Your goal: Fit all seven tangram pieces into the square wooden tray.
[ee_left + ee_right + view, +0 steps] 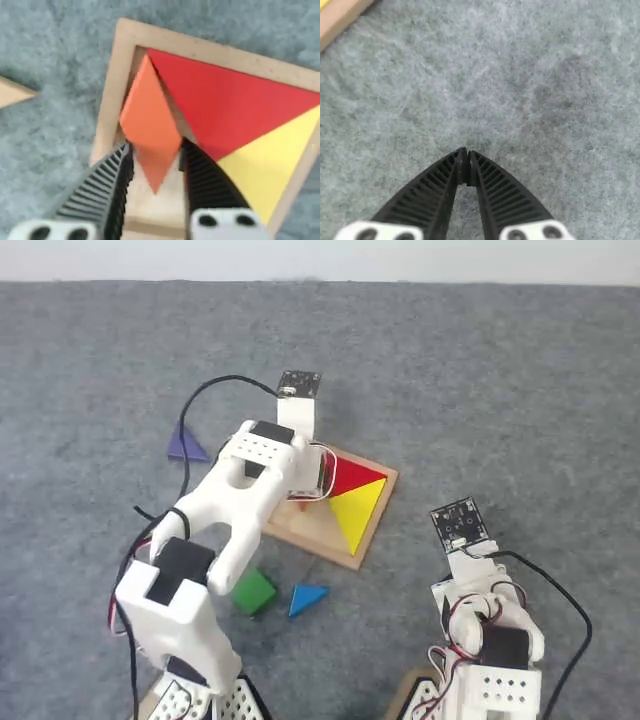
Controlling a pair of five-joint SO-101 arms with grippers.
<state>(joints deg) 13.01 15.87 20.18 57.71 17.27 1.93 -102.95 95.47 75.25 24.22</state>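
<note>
Stiffness and lightness were judged for the flat orange parallelogram piece (150, 125), pinched by its side edges in the left claw (155, 148) over the square wooden tray (119, 70); the right claw (466, 156) was pressed together.

Bright, even light throughout, with only faint soft shadows.
</note>
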